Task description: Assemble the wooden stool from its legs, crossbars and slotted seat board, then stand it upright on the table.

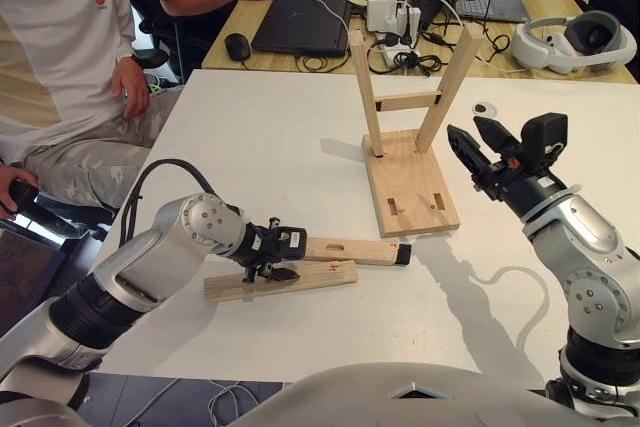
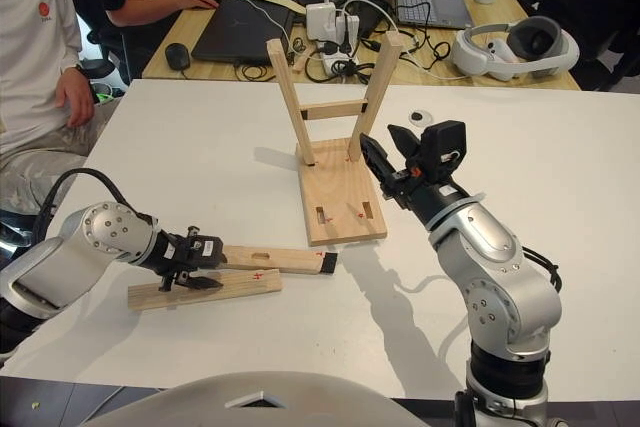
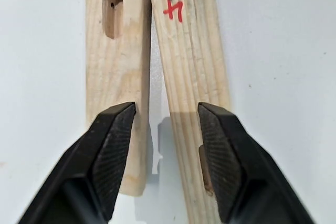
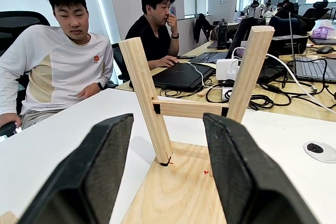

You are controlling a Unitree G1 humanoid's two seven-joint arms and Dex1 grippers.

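The slotted seat board (image 1: 410, 182) lies flat on the white table (image 1: 270, 137). Two legs (image 1: 365, 92) (image 1: 447, 87) stand upright in it, joined by a crossbar (image 1: 407, 101). Two loose legs lie side by side near the front: one with a dark tip (image 1: 355, 250), the other closer to me (image 1: 300, 280). My left gripper (image 1: 275, 257) is open just above their left ends, one finger (image 3: 113, 145) over each leg (image 3: 118, 61) (image 3: 191, 61). My right gripper (image 1: 465, 129) hovers open at the right of the seat board, facing the upright legs (image 4: 147, 98).
A small white round disc (image 1: 485, 108) lies on the table behind the right gripper. Beyond the far edge, a wooden desk holds laptops (image 1: 300, 22), a mouse, cables and a headset (image 1: 575, 42). People sit at the back left.
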